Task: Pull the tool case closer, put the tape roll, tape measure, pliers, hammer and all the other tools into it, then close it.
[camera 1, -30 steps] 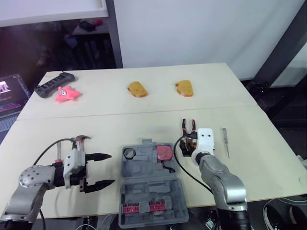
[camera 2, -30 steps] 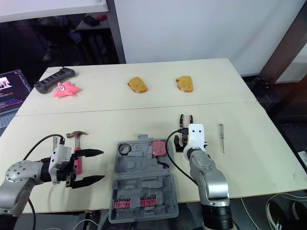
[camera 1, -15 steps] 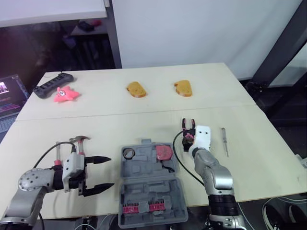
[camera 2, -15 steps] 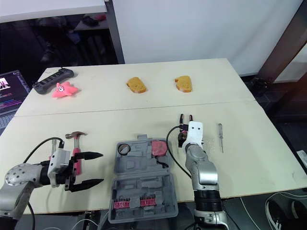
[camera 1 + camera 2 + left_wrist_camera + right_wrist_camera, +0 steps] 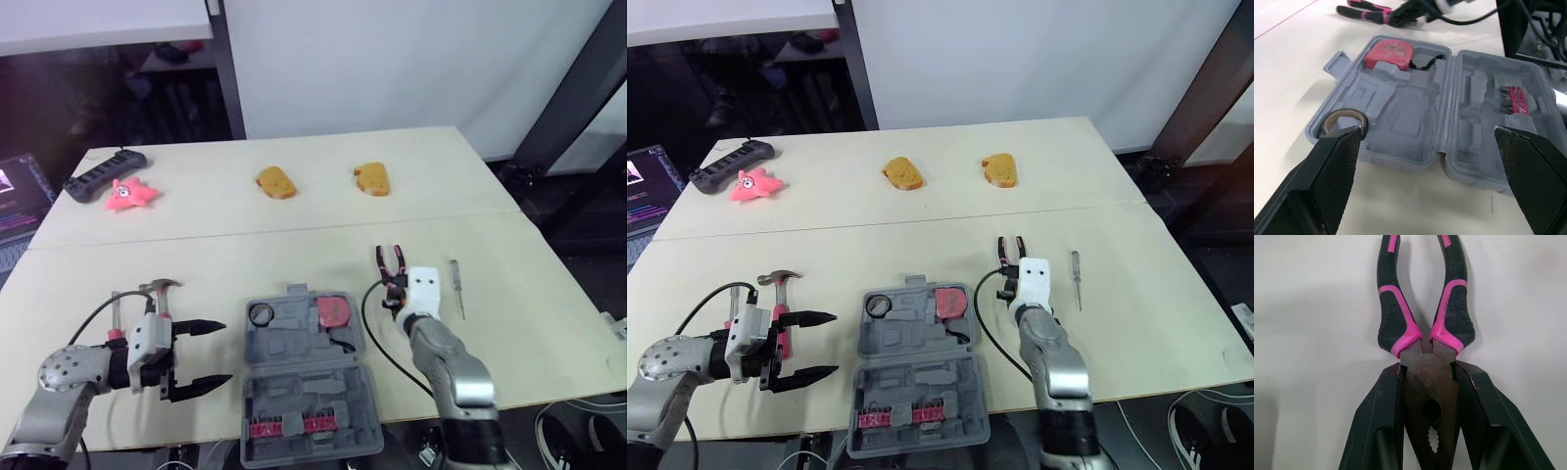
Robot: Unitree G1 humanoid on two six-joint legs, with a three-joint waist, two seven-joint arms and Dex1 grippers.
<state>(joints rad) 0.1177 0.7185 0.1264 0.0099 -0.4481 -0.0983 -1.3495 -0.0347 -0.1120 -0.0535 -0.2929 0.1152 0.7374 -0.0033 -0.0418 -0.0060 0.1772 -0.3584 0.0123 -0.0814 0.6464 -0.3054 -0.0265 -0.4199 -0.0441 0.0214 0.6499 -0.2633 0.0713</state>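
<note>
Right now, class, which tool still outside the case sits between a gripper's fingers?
The pliers: the right gripper clasps their head. The hammer and screwdriver lie free on the table.

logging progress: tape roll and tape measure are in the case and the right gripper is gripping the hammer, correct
Not quite. The tape roll and tape measure are in the case, but the right gripper is gripping the pliers, not the hammer. The right wrist view shows its fingers clamped on either side of the pliers' head.
</note>
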